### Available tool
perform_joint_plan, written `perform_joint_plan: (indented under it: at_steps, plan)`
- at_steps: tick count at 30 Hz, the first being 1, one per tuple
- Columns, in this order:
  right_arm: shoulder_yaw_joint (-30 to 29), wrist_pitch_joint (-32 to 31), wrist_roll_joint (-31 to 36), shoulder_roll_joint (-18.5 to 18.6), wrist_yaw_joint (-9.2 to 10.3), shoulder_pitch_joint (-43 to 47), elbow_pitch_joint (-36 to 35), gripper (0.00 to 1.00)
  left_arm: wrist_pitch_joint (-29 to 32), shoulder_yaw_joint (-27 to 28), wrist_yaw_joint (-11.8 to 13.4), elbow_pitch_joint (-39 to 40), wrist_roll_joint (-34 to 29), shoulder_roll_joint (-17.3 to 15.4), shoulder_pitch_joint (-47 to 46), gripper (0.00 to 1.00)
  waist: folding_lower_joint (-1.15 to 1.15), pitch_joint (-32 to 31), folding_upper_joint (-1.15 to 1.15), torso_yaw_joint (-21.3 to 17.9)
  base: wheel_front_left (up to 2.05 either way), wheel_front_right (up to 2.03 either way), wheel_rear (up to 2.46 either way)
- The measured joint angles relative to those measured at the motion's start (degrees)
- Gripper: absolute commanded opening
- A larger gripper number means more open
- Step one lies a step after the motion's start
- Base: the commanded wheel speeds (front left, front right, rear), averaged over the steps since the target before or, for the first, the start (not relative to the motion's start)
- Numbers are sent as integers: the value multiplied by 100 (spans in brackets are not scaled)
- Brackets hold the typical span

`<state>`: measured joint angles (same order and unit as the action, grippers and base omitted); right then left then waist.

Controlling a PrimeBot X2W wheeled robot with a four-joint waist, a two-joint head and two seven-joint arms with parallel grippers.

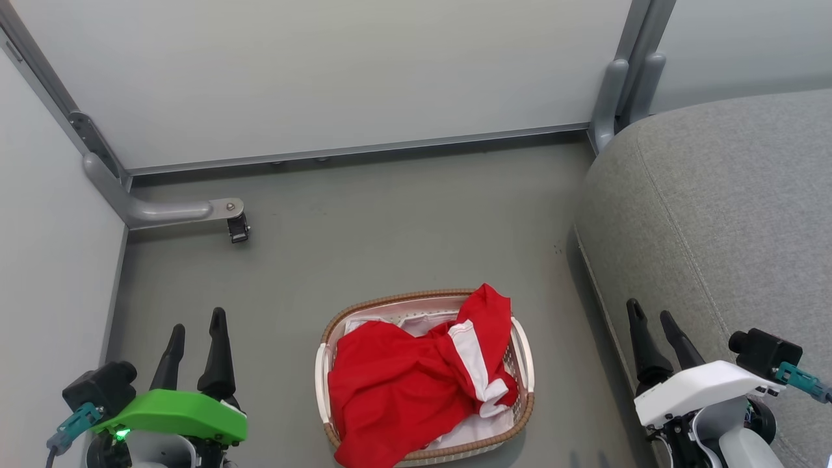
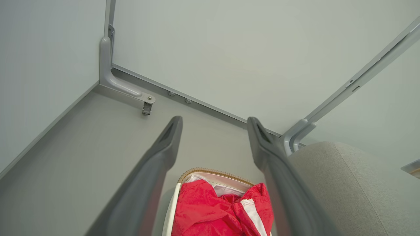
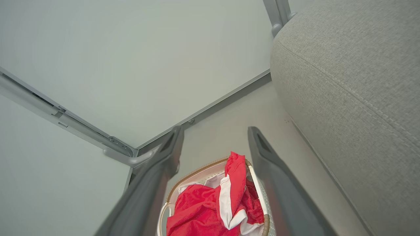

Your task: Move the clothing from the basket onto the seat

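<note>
Your left gripper (image 1: 198, 320) spread wide, gripping nothing; right gripper (image 1: 649, 309) likewise. Clothing (image 1: 403, 383) heaped in basket (image 1: 390, 300) on floor (image 1: 390, 221) between them, spilling over rim nearest you. Seat (image 1: 728, 214) just beside right gripper.

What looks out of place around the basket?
Only the clothing: it is heaped unevenly, overhanging the basket at its near-left rim and peaking above its far-right rim. Basket sits upright on the floor; nothing torn or spilled.

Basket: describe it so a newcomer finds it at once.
Find the big grey seat on the right; the basket stands on the floor just left of it, apart. Small, oval, cream perforated plastic with a brown woven rim, heaped with red clothing.
</note>
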<state>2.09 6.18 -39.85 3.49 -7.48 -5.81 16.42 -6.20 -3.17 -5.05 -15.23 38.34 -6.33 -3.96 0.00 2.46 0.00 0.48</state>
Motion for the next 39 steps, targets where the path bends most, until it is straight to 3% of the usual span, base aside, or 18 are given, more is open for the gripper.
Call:
perform_joint_plan:
  at_steps: [25,39]
  plan:
    - [300,378,1770,-15,0,-2,101,100,-380,-181,-25,13,-1686,-41,124,100,0,48,0,23,0,0,0]
    - [399,548,2447,-9,0,31,193,100,-556,-196,-57,-11,-2294,-33,229,100,0,21,0,27,0,0,0]
